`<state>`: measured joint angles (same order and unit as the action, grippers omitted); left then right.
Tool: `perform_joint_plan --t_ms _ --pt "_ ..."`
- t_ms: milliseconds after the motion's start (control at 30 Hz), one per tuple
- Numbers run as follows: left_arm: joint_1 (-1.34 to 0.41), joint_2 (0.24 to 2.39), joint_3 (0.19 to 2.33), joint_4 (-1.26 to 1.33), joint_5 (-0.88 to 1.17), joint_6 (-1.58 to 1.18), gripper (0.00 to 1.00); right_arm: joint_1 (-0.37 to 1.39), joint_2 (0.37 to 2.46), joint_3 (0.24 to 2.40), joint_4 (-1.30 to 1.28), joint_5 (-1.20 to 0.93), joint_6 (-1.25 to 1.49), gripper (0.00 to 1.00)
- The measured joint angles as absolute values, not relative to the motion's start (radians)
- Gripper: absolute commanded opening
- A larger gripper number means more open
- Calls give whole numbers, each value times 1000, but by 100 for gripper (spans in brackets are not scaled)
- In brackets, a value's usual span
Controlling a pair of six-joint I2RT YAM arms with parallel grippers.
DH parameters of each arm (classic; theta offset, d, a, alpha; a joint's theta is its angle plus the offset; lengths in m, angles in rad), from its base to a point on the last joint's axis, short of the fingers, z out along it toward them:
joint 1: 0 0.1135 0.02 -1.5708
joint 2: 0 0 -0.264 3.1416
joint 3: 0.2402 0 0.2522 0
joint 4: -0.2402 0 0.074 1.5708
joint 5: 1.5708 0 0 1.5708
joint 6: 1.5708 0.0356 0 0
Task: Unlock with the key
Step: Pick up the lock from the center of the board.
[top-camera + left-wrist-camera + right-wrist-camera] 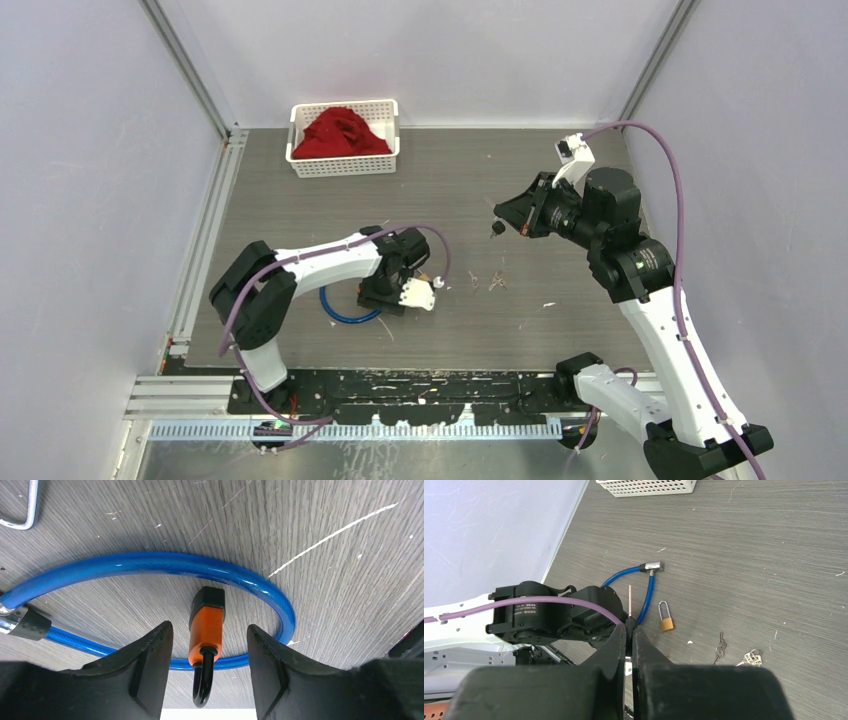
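Jaws of the left gripper (209,627) stood partly open, one on either side of the padlock (206,625), with a gap on each side and nothing gripped. The padlock lay flat on the table (325,605) inside the loop of the blue cable (150,562), black shackle toward the wrist and black end cap away from it. It looked small, hard and dense, likely to skate on the smooth top if nudged. The flat orange sides seemed the place to pinch, leaving the capped end free, where the keyhole probably sat. The right gripper (629,626) was pressed shut on the key (630,597), its thin blade sticking out past the tips, raised well apart from the padlock. That blade looked stiff but slender, apt to twist in a pinch. A brass lock (666,622) and loose keys (719,651) lay nearby.
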<state>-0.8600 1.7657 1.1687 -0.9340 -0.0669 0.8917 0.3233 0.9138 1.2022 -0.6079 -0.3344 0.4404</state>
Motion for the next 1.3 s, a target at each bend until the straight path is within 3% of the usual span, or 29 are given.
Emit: perform_joint_plan --t_ms 600,967,1100,1233,1300 --pt "-903 1752 1172 -945 -132 1002 42 323 896 1201 -607 -335 448 1" --pt "-941 1754 1125 -933 -202 1037 45 323 894 1201 -606 -334 448 1" --pt "-948 1768 1124 -933 -219 1045 32 323 894 1201 -606 -335 448 1" --pt "-949 1787 1126 -934 -236 1051 1 323 894 1201 -606 -334 448 1" --pt "-949 1790 1131 -938 -243 1052 0 323 894 1201 -606 -334 448 1"
